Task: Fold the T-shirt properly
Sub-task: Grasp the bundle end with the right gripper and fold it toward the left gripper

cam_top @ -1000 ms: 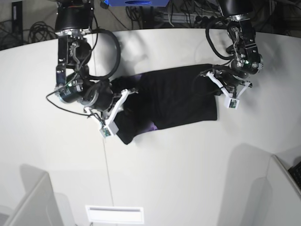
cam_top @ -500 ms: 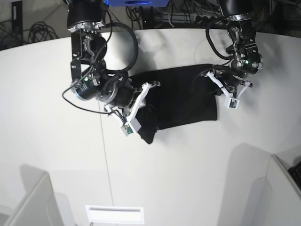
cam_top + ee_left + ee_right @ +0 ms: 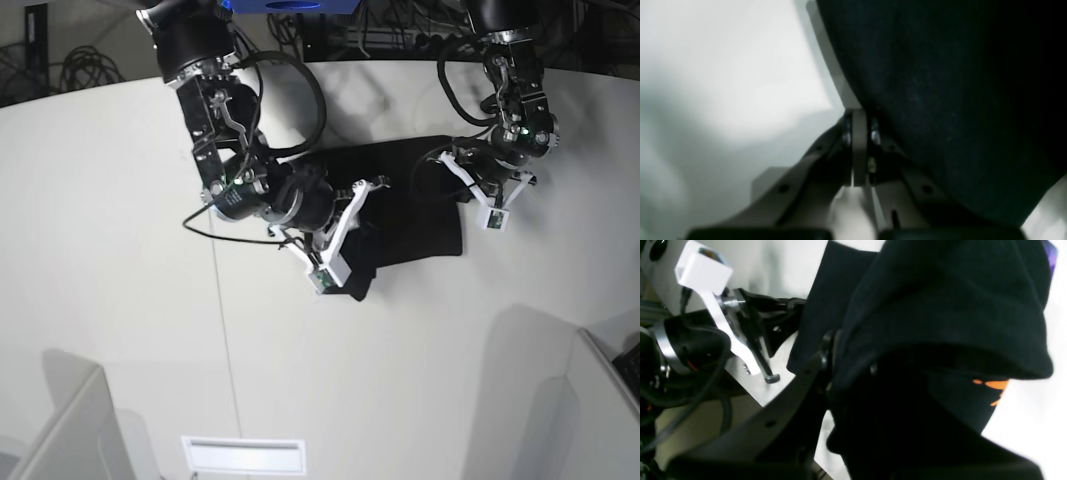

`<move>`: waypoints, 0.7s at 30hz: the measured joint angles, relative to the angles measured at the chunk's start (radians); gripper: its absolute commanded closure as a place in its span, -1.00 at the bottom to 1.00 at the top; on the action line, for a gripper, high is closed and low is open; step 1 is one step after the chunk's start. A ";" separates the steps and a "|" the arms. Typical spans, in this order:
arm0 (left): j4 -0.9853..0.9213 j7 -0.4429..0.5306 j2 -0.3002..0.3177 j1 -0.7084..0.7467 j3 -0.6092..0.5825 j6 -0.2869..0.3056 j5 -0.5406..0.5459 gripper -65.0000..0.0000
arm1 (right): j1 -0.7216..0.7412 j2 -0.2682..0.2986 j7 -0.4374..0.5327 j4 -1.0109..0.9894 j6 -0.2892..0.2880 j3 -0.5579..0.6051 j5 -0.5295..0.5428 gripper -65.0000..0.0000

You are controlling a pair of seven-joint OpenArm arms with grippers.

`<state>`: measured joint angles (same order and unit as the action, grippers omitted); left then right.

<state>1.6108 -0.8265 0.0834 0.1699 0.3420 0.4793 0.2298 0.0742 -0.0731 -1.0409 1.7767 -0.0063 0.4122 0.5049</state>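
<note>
- the t-shirt (image 3: 410, 205) lies on the table (image 3: 120, 250), toward its far side
- the right gripper (image 3: 352, 235) sits over the shirt's left end in the base view
- the left gripper (image 3: 478, 188) sits at the shirt's right edge

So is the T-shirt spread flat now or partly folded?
Partly folded: the right gripper holds one side of the T-shirt over the rest.
</note>
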 measured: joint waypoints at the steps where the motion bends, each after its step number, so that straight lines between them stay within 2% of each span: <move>1: 0.000 0.000 0.000 0.000 0.002 0.000 0.003 1.00 | 0.005 -0.002 0.002 -0.003 0.007 0.015 0.000 1.00; 4: -0.001 0.000 0.000 0.000 0.003 0.000 0.002 1.00 | 0.022 -0.007 0.007 -0.042 0.008 0.055 0.005 1.00; 7: -0.001 0.000 0.000 0.002 0.004 0.000 0.003 1.00 | 0.027 -0.008 0.063 -0.105 0.012 0.080 0.011 1.00; 15: 0.005 0.008 0.001 0.020 0.004 0.000 0.006 1.00 | 0.024 0.001 0.130 -0.188 0.014 0.081 0.008 1.00; 21: 0.006 0.018 0.001 0.027 0.004 0.000 0.007 1.00 | 0.041 -0.018 0.137 -0.192 0.014 0.081 0.008 1.00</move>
<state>1.6173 -0.8082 0.0841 0.1974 0.3462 0.4793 0.2371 0.1154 -0.0914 -0.9039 1.5848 0.0082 0.4931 0.5129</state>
